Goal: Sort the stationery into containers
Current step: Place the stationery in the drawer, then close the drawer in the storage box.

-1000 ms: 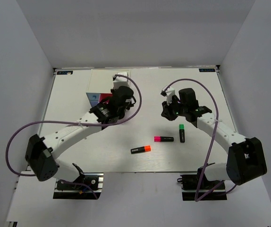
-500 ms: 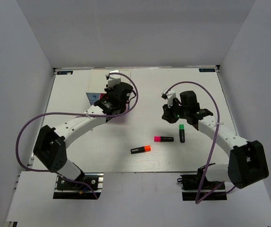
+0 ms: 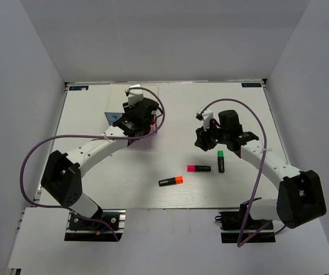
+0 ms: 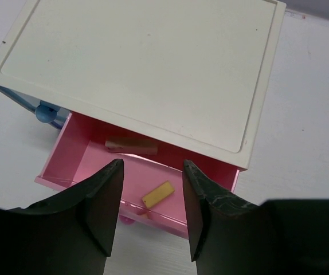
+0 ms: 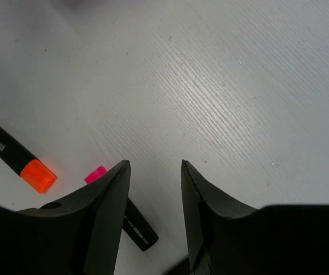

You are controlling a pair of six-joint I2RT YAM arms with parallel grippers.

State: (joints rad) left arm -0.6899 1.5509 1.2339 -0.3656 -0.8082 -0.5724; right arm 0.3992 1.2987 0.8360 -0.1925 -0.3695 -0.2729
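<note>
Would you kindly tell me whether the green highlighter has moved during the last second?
No. The green highlighter lies where it did, still just right of the pink highlighter and equally far from the near edge of the table.

I'm viewing top cam from above-behind, whole table (image 3: 136, 172) — wrist cams pointing down, close: L over box (image 4: 136, 69), R sharing orange highlighter (image 5: 16, 156) w/ top.
</note>
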